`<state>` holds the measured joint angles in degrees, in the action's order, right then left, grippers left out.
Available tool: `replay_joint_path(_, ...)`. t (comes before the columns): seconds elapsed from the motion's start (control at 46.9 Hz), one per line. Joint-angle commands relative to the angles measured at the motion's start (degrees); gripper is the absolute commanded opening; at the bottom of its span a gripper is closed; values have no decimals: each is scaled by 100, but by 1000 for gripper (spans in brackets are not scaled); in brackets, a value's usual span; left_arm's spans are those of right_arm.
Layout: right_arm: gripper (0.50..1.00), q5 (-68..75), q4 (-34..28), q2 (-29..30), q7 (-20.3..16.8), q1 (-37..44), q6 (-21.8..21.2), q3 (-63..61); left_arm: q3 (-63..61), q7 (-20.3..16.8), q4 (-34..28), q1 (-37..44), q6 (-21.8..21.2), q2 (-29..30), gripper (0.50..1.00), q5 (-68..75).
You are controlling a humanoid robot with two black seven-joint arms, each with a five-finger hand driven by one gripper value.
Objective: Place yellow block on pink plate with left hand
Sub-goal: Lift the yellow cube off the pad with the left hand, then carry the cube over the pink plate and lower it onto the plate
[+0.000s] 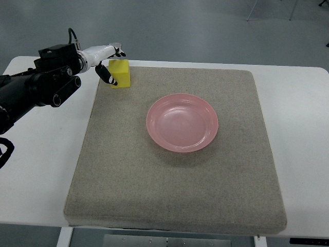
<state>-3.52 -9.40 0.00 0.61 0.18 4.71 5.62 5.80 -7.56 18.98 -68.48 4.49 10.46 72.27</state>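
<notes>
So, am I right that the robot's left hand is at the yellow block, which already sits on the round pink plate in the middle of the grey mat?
Not quite: the top view shows the yellow block on the grey mat at its far left corner, apart from the round pink plate, which is empty. The left hand is indeed at the block.

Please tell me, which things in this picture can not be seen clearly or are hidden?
- Top view: the left side of the yellow block is hidden by the left hand, but the grip has not closed.
- The left arm is cut off by the left edge.
- The right arm is not in view.
- The pink plate is fully visible, empty.
</notes>
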Motion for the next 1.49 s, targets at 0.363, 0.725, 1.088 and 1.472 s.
replay_joint_path(0.363, 924, 0, 0, 0, 0, 0, -5, 0, -35, 35, 0, 19, -1, -35, 825, -3)
replay_joint_path(0.725, 924, 0, 0, 0, 0, 0, 4, 0, -35, 35, 0, 19, -1, -35, 716, -11)
replay_joint_path(1.088, 924, 0, 0, 0, 0, 0, 4, 0, 26, 17, 298, -385, 8, 140, 628, -38)
replay_joint_path(1.472, 924, 0, 0, 0, 0, 0, 4, 0, 44, -44, 3365, -588, 218, 1222, 500, 15)
